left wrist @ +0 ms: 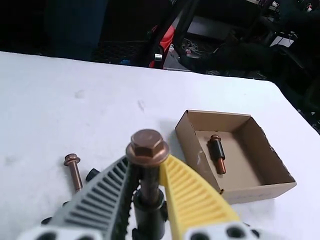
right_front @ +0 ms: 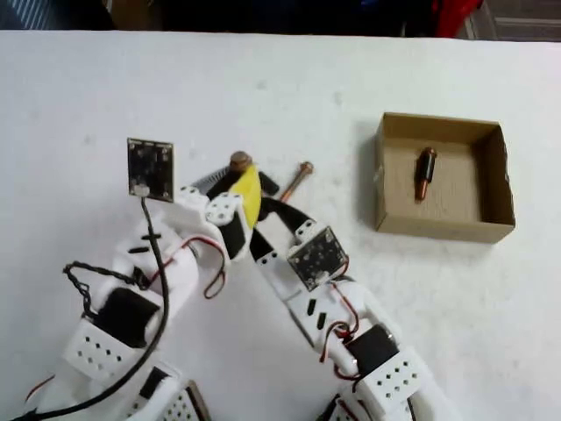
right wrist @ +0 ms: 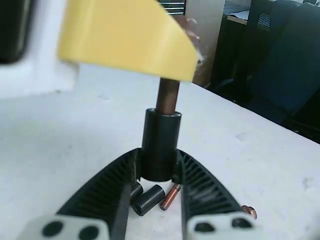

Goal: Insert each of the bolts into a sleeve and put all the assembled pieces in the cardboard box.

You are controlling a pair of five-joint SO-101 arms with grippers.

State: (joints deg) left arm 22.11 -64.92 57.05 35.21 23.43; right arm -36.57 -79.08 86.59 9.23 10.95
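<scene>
We see left gripper (left wrist: pixel 146 162) clamped on bolt (left wrist: pixel 147 146), gray and yellow fingers pinching shank just under hex head. Right gripper (right wrist: pixel 159 162) clamped on black sleeve (right wrist: pixel 160 142), black fingers either side. Bolt shank enters sleeve top; we cannot tell how deep. Pair held above table (right_front: pixel 88 88), between arms, apart from box (right_front: pixel 443 230). Assembled piece (right_front: pixel 425 173) lies inside box. Loose bolt (right_front: pixel 296 181) on table near grippers, on box side. Spare sleeve (right wrist: pixel 147 199) on table under right gripper.
</scene>
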